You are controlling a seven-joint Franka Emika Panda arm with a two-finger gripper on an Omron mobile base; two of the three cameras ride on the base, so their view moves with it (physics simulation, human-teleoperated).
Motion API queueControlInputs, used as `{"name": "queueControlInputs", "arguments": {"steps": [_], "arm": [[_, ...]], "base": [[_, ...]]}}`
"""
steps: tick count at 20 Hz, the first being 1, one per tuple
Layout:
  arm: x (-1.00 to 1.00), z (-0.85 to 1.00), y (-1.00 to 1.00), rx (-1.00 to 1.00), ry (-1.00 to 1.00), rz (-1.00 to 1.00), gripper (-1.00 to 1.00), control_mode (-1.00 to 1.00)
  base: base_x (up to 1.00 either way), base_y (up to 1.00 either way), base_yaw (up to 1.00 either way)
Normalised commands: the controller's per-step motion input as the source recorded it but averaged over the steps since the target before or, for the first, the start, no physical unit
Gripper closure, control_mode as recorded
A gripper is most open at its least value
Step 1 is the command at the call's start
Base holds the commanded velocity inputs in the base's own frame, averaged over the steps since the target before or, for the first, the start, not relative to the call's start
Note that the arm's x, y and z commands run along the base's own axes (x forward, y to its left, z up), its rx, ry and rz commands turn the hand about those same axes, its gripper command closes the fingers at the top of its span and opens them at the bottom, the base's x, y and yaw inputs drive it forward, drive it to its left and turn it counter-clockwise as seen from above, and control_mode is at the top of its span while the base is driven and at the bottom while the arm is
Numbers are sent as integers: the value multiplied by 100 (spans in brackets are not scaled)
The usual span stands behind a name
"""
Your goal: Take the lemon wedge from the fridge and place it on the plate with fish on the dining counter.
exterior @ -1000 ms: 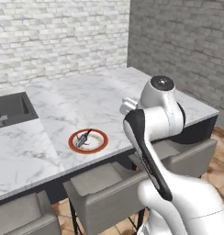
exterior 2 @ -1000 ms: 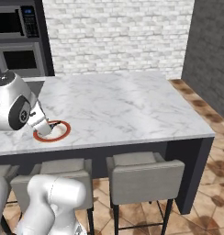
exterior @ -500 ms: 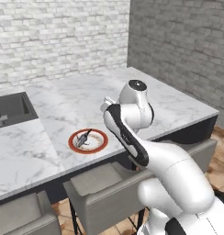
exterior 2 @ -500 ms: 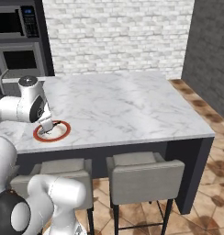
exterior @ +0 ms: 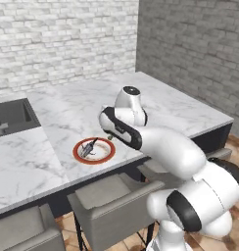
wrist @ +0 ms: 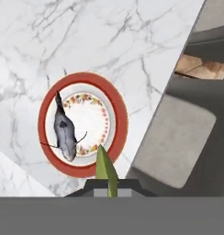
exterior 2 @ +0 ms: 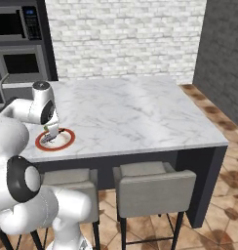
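Clenched on the lemon wedge (wrist: 106, 170), the hand (exterior 2: 53, 131) hangs over the plate (exterior: 78, 156) at the table's near edge. In the hand view the yellow-green wedge sticks up between the finger tips, its point over the plate's white inner part, beside the fish (wrist: 64, 131). So the fetching looks done and the carry nearly so; what is left, by my judgement, is to lower the wedge onto the plate's white inner part and let go. The plate sits close to the table's (exterior 2: 140, 117) near edge, above the grey stools (exterior 2: 152, 190), so a drop made too far toward that edge could miss the rim and fall. Toward the far edge and the right end the marble lies bare, giving the arm open room.
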Motion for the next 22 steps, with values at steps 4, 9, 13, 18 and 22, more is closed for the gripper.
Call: {"name": "queueControlInputs", "arguments": {"steps": [4,9,13,18,22], "arm": [[98,-27,40,-8,22,0,100,-100],[28,-37,16,-16,19,0,100,-100],[0,-48,6,-19,17,0,100,-100],[0,-38,0,-5,7,0,100,-100],[0,-2,0,0,0,0,100,-100]], "base": [[0,0,0],[0,0,0],[0,0,0],[0,0,0],[0,0,0]]}}
